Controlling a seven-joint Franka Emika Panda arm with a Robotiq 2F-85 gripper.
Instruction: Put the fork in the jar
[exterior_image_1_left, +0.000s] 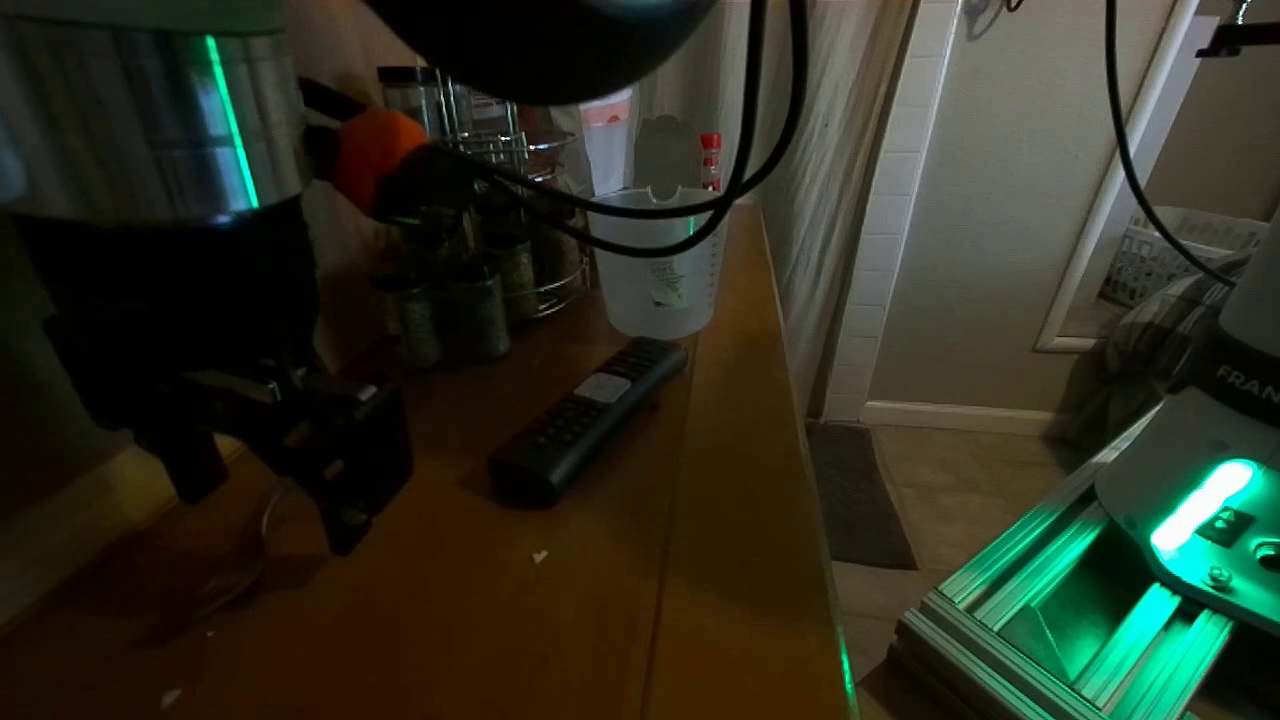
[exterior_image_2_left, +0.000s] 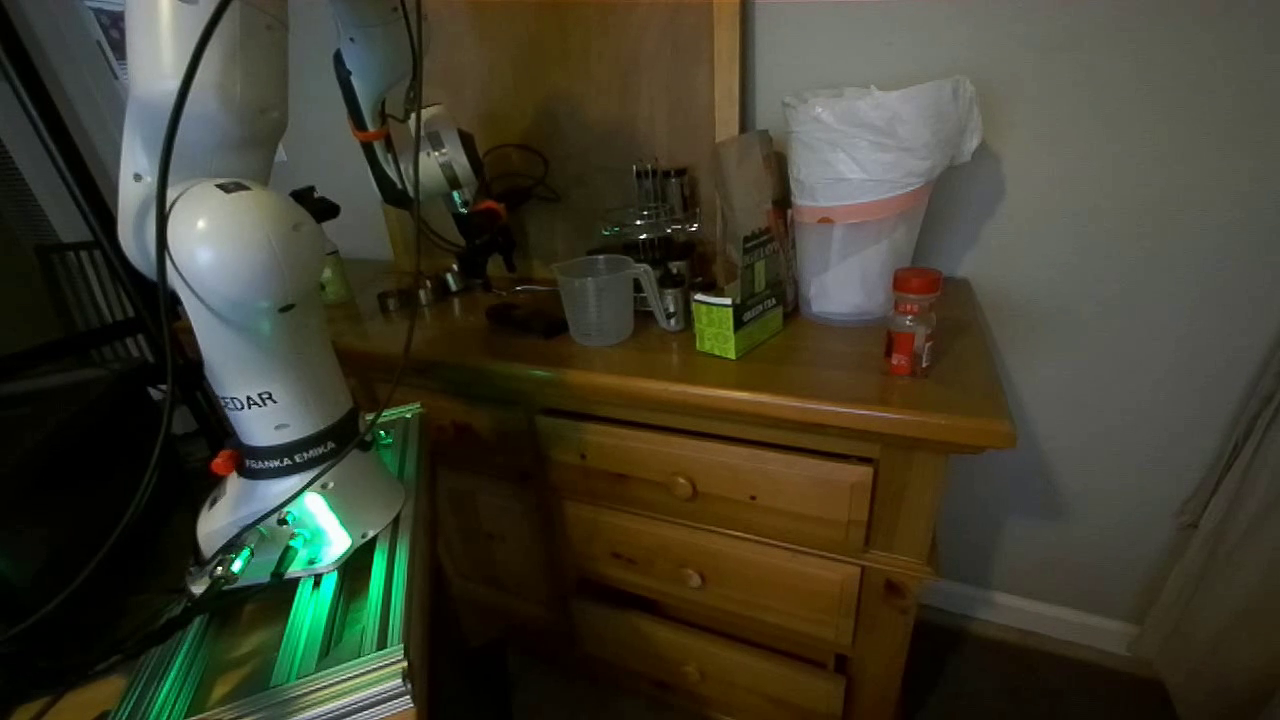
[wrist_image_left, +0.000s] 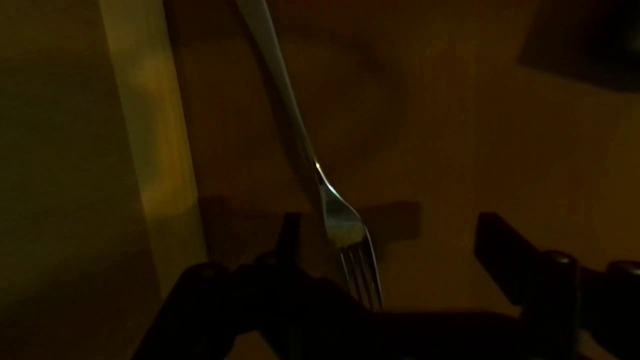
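Only my wrist view gives me the fork (wrist_image_left: 338, 217) clearly: it lies on the dresser (wrist_image_left: 440, 150), handle toward 11 o'clock, tines toward 5. The gripper (wrist_image_left: 389, 222) over it has its fingers spread apart. Both exterior views show the jug (exterior_image_2_left: 597, 305); in an exterior view I also get the tea box (exterior_image_2_left: 738, 322) at its 3 o'clock.

Exterior views: near, along the dresser top (exterior_image_1_left: 740, 520); farther, facing its drawers (exterior_image_2_left: 740, 592); jug (exterior_image_1_left: 655, 285) above centre in both. Wrist view: close, downward.
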